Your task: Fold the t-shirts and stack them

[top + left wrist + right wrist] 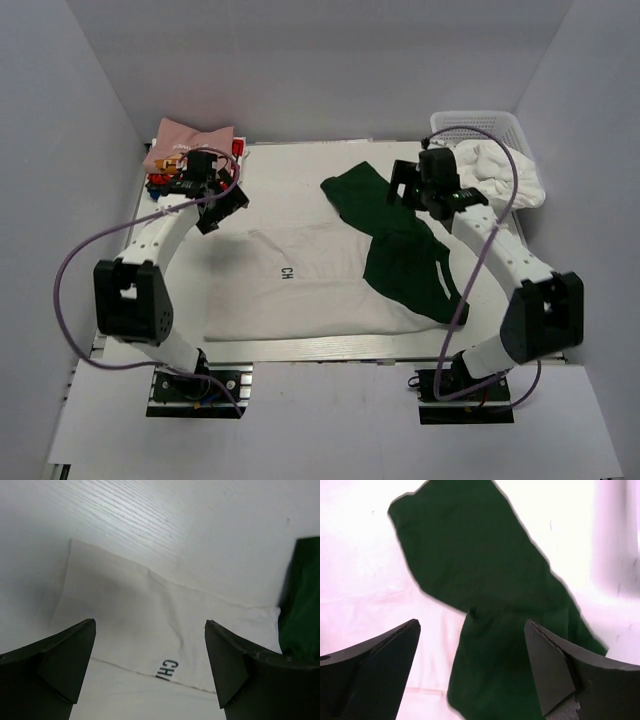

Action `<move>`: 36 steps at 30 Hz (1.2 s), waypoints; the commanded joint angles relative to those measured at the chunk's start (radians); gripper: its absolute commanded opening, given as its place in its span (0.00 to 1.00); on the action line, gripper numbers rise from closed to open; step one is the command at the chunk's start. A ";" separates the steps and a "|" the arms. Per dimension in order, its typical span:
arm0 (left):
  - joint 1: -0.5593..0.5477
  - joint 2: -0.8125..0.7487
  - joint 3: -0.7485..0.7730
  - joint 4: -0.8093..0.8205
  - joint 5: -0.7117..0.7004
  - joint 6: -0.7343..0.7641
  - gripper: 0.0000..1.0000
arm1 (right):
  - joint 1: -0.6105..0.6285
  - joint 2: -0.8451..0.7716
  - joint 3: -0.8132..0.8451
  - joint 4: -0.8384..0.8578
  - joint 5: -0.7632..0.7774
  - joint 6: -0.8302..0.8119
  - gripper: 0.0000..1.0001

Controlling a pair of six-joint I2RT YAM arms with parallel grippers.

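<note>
Top external: off-white tee lies mid-table, partly folded, green sleeves flopped over its right side. Left gripper & right gripper hover spread, empty. Fold underway; next prob. needs pinching a sleeve edge, tucking inward.

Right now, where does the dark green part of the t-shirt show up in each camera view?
Top external: dark green fabric lies right of centre, beside the right arm, at the right end of the off-white shirt.
Left wrist: dark green fabric, only a strip at the right edge.
Right wrist: dark green fabric fills the middle, top to bottom.
Shared landmark: the black "CH" print, seen in the top external and left wrist views only.
</note>
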 commanded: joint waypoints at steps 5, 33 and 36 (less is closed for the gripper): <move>0.078 0.239 0.216 -0.050 -0.129 0.042 1.00 | -0.006 0.370 0.389 0.154 0.078 -0.186 0.90; 0.142 0.508 0.147 -0.022 -0.009 0.084 0.62 | 0.003 1.135 1.029 0.223 0.006 -0.254 0.83; 0.142 0.488 0.102 -0.022 0.000 0.093 0.47 | 0.006 1.132 1.013 0.198 0.000 -0.255 0.71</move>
